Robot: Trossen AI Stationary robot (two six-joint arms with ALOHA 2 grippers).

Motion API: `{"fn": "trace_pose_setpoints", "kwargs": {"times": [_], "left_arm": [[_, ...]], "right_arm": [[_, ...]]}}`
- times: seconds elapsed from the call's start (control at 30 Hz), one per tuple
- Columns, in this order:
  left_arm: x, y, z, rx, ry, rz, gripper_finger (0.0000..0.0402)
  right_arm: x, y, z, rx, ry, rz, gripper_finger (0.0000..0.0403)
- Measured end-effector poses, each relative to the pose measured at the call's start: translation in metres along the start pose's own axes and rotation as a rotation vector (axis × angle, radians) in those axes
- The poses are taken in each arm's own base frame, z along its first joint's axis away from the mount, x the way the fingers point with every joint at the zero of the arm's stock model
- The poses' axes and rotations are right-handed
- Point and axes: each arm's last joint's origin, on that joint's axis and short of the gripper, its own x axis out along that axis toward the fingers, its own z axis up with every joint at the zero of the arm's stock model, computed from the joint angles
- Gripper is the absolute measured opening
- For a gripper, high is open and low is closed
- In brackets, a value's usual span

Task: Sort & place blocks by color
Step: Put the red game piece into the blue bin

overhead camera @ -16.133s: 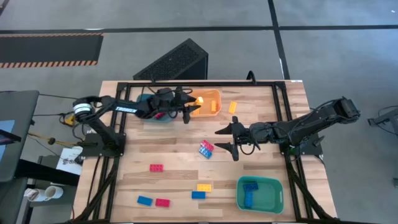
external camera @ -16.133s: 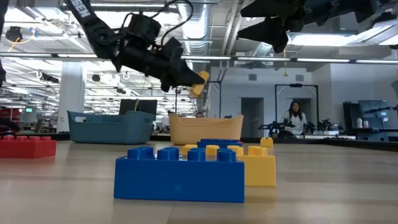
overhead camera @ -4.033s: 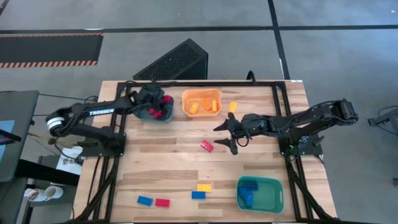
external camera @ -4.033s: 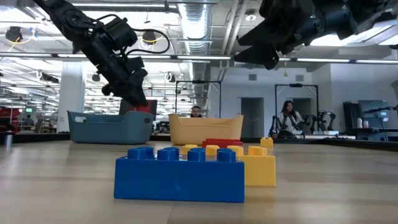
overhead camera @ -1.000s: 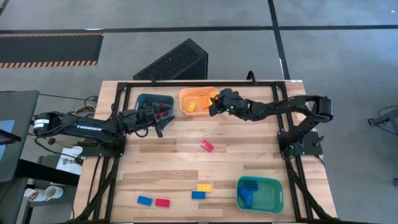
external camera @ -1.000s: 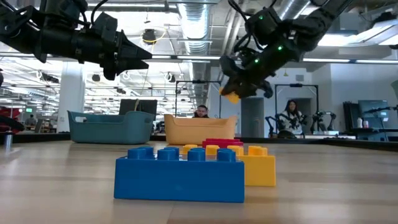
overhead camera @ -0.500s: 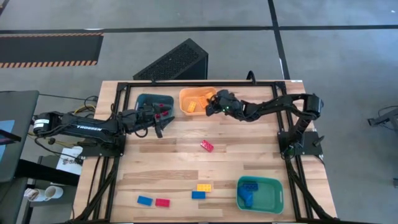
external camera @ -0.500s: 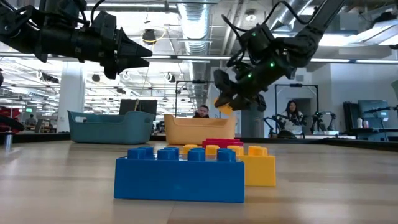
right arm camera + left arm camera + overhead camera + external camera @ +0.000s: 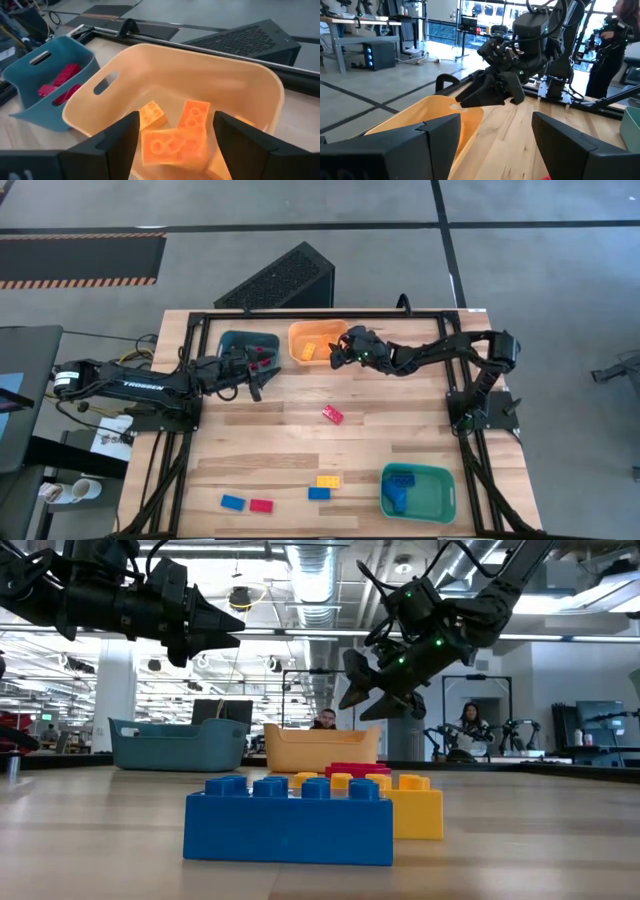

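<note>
My right gripper (image 9: 337, 352) (image 9: 175, 125) hangs open over the right part of the orange bin (image 9: 303, 333) (image 9: 150, 65). At least four orange blocks (image 9: 172, 145) lie inside the bin. My left gripper (image 9: 254, 378) (image 9: 495, 135) is open and empty, above the table by the dark teal bin (image 9: 238, 340), which holds red blocks (image 9: 62, 77). A red block (image 9: 332, 414) lies mid-table. A yellow block (image 9: 327, 481), two blue blocks (image 9: 319, 493) (image 9: 232, 502) and a red block (image 9: 261, 505) lie near the near edge.
A green bin (image 9: 440, 480) with blue blocks (image 9: 400, 488) stands at the table's near right. A black frame (image 9: 330, 313) runs along the far edge behind the bins. A dark slatted box (image 9: 285, 280) lies on the floor beyond. People show in the room behind (image 9: 470, 730).
My right gripper moved slightly toward the table's left over the orange bin, then opened and let go of the yellow-orange block it carried. The block dropped into the bin. My left arm moved and opened its gripper.
</note>
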Motion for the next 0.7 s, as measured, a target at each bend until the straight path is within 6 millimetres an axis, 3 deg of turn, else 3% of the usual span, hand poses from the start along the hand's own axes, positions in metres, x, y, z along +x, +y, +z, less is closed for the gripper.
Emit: {"fn": "trace_pose_setpoints", "kwargs": {"times": [0.2,0.4,0.7], "left_arm": [[0.0,0.0,0.0,-0.005,0.001,-0.007,0.0231],[0.0,-0.001,0.0,-0.001,0.002,-0.035,0.0231],[0.0,-0.001,0.0,0.002,0.002,-0.034,0.0231]], "right_arm": [[-0.01,0.006,0.008,-0.054,0.007,0.058,0.0278],[-0.048,0.042,0.013,-0.262,-0.002,0.23,0.0276],[-0.09,0.08,-0.025,-0.433,0.133,0.333,0.0276]]}}
